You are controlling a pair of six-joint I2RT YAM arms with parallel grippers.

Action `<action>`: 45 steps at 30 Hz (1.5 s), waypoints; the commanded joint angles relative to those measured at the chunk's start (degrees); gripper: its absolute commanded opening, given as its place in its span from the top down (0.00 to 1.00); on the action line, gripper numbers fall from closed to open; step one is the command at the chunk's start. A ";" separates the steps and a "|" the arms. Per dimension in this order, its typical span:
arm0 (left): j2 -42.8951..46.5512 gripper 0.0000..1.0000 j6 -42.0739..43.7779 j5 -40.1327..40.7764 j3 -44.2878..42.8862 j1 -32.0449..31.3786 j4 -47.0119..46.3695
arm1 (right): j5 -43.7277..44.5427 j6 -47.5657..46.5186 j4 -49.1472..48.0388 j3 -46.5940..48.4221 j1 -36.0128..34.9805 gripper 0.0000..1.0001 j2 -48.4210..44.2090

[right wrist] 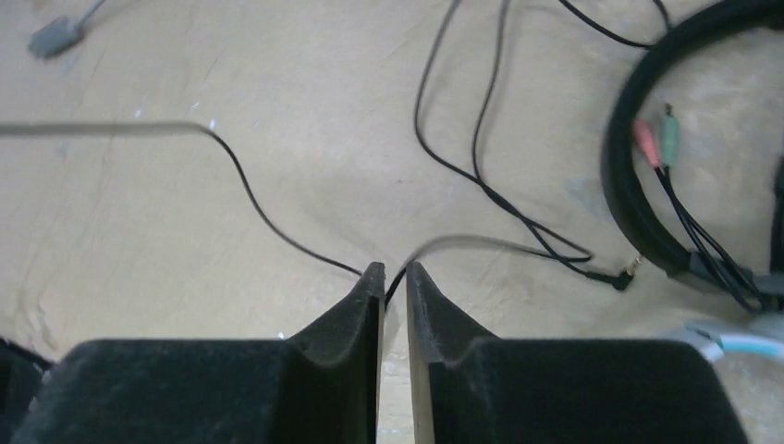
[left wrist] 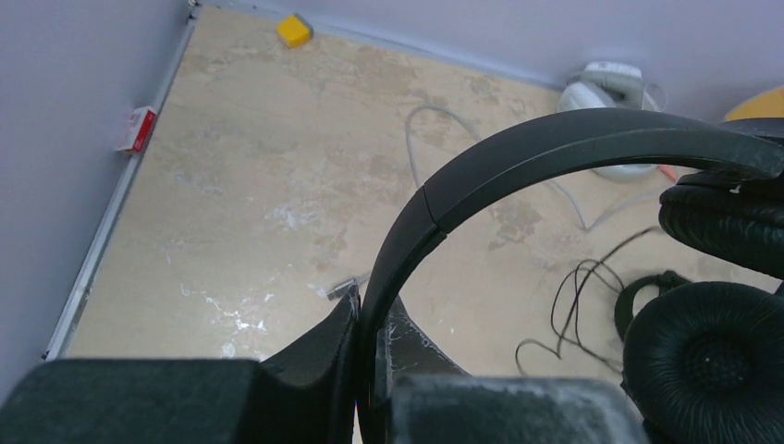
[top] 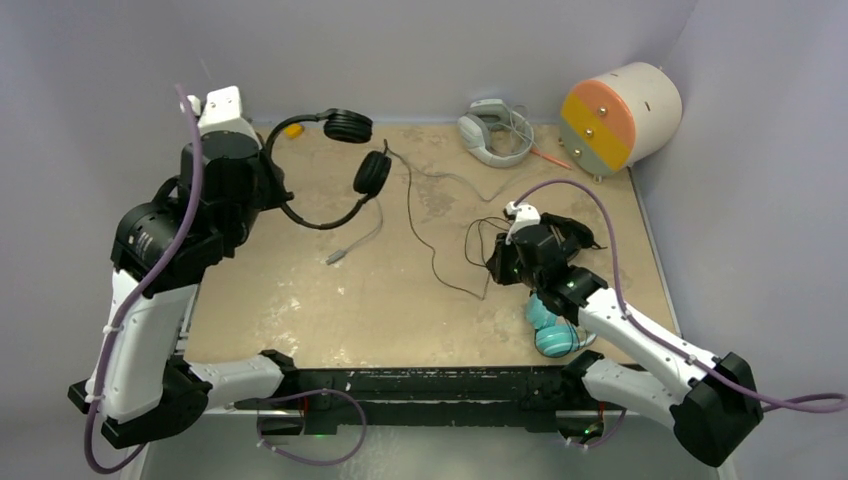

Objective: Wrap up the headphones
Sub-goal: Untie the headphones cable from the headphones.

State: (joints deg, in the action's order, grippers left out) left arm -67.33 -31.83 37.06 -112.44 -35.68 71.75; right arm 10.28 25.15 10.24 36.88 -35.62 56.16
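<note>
Left arm (top: pixel 140 330) and right arm (top: pixel 645 345): white shell links alternating with black cylindrical joint housings. Left claw (left wrist: pixel 370 319) and right claw (right wrist: pixel 395 277): two matte black fingers (right wrist: pixel 356 324) each, broad at the root and tapering to a blunt wedge tip. The left fingers carry whitish dust and scuffs. Directly behind each claw sits a black wrist block topped by a white cap (top: pixel 222 108). One purple cable (top: pixel 190 170) per arm starts behind the claw, loops free of the links and runs to the black base (top: pixel 715 420) farthest from the claw
</note>
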 commanded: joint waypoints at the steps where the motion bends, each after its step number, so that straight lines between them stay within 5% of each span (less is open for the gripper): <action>1: -0.61 1.00 -0.07 -7.10 2.79 0.19 -3.52 | -13.84 -6.93 -8.54 -1.12 0.02 0.69 -0.58; 4: 0.62 1.00 0.19 -15.40 7.33 0.26 -7.45 | -19.83 -10.79 -13.83 -1.90 0.02 0.44 -2.36; 16: 2.29 1.00 -2.08 -32.17 19.32 0.22 -15.98 | -38.29 -14.86 -31.67 -6.31 0.02 0.05 -7.09; 23: 1.34 1.00 -7.71 -41.62 28.00 0.26 -23.65 | -37.84 -10.24 -40.65 -11.69 0.02 0.09 -7.83; 35: 7.02 1.00 -15.86 -25.84 41.72 0.22 -33.68 | -31.12 -5.22 -28.09 -8.72 0.02 0.08 -16.18; 41: 8.78 1.00 -15.79 -20.18 47.90 0.23 -42.04 | -28.94 16.69 -39.16 -9.00 -0.85 0.19 -9.53; 45: 8.09 1.00 -14.81 -19.18 50.11 0.16 -46.64 | -24.54 17.62 -41.88 -5.92 -5.34 0.24 -4.04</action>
State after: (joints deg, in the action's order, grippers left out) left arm -59.77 -45.93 14.52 -63.72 -35.64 36.23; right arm -19.07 35.53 -24.97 26.48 -37.08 48.27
